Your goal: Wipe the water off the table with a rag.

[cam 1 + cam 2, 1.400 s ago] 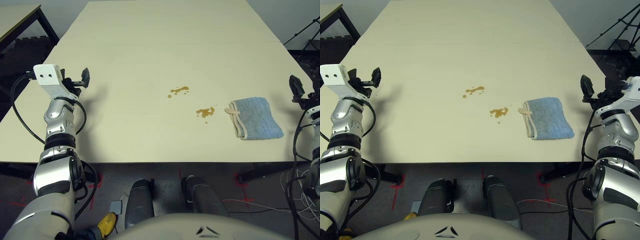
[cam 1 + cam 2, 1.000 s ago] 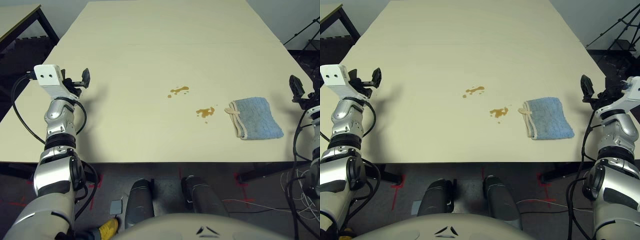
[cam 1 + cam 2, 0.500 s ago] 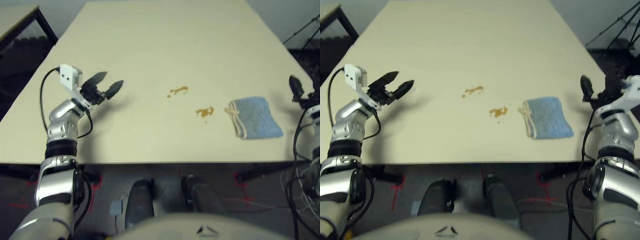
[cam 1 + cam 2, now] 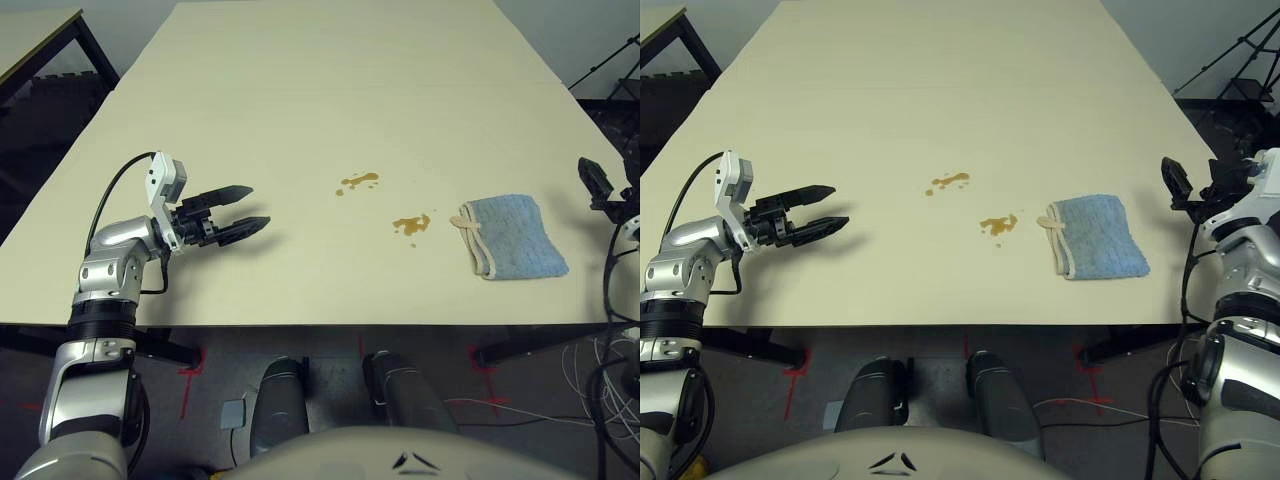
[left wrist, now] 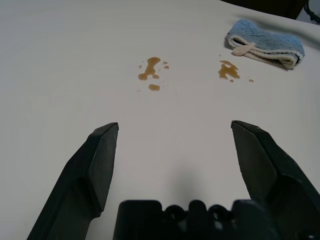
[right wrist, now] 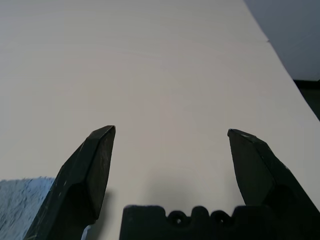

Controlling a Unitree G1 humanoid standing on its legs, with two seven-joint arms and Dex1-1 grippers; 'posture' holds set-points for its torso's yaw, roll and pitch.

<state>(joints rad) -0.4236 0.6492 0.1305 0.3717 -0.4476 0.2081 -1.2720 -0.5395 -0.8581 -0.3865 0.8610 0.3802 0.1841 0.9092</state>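
The light blue rag point(image 4: 510, 235) lies folded on the cream table point(image 4: 330, 80), near its front right, cream hem toward the spill. Two brownish water splotches sit left of it: one point(image 4: 411, 224) just beside the hem, one point(image 4: 357, 182) farther back-left. My left gripper point(image 4: 257, 205) hovers low over the table's left part, open, pointing right at the splotches from well short of them. In the left wrist view the splotches point(image 5: 150, 70) and the rag point(image 5: 265, 42) lie ahead of the open fingers. My right gripper point(image 4: 1196, 184) is open over the table's right part, right of the rag.
A smaller dark-legged table point(image 4: 40, 30) stands off the back left corner. A tripod point(image 4: 610, 60) and loose cables point(image 4: 600, 400) are on the floor to the right. The table's front edge point(image 4: 330, 324) runs close below the rag.
My left arm has swung inward from the table's left edge; its gripper turned from pointing away to pointing right, lower over the table. The right gripper has hardly moved.
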